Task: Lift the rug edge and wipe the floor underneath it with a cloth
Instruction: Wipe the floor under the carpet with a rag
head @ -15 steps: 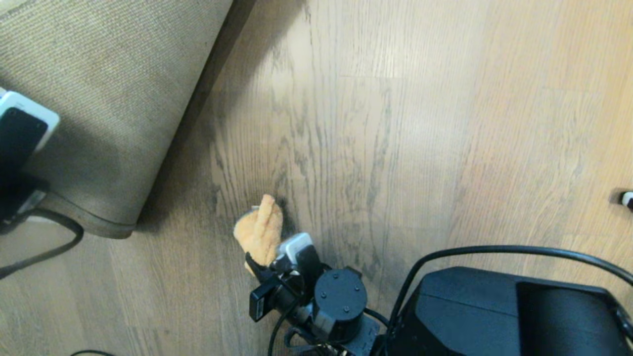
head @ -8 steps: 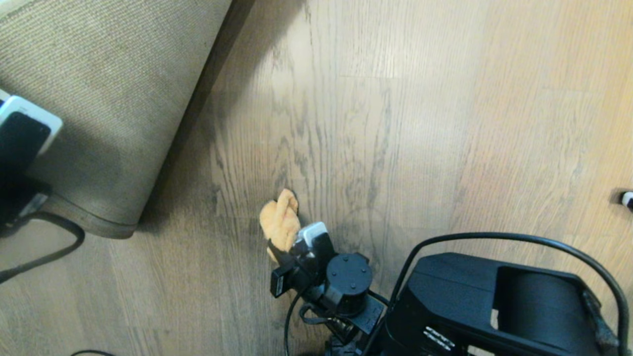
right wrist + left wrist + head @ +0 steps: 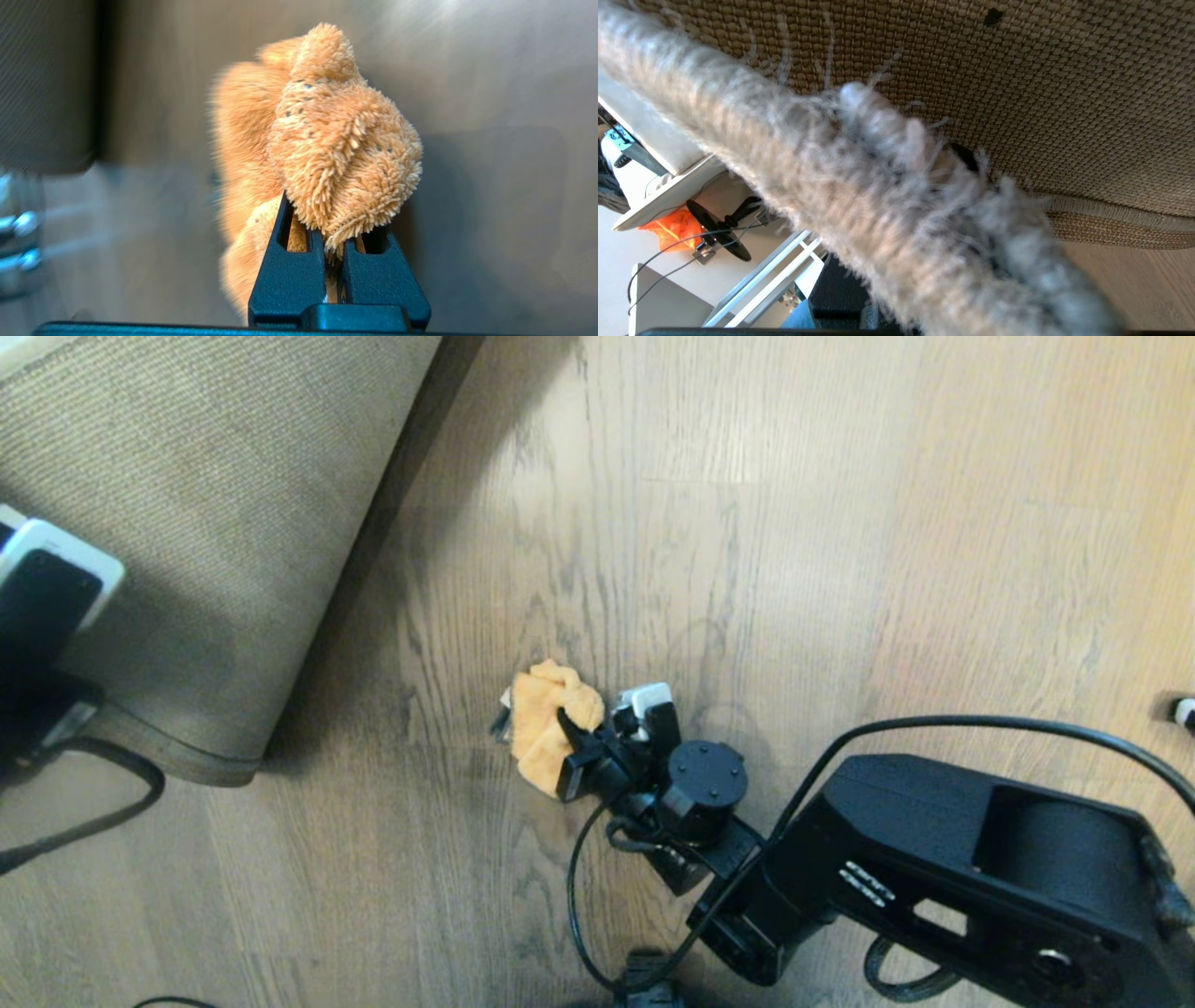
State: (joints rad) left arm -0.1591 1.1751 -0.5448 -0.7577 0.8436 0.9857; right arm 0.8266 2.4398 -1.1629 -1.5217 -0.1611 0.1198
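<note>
The rug (image 3: 187,523) fills the upper left of the head view, its edge lifted so that the tan woven backing faces up and its rounded corner hangs above the floor (image 3: 840,569), throwing a dark shadow on the planks beside it. At the far left edge the left gripper (image 3: 37,616) shows only as a black and white body against the backing; in the left wrist view the rug's fuzzy grey hem (image 3: 887,196) runs right across the lens. Its fingers are clamped on the hem there. A black cable (image 3: 93,803) loops below it.

Right of the rug, on the bare wood-grain planks near the middle, the cloth (image 3: 546,719) lies bunched and lumpy against the floor. The right gripper (image 3: 569,747) has its two black fingers (image 3: 289,275) pressed together on a fold of the cloth. The right arm (image 3: 934,877) reaches in from the lower right corner.
</note>
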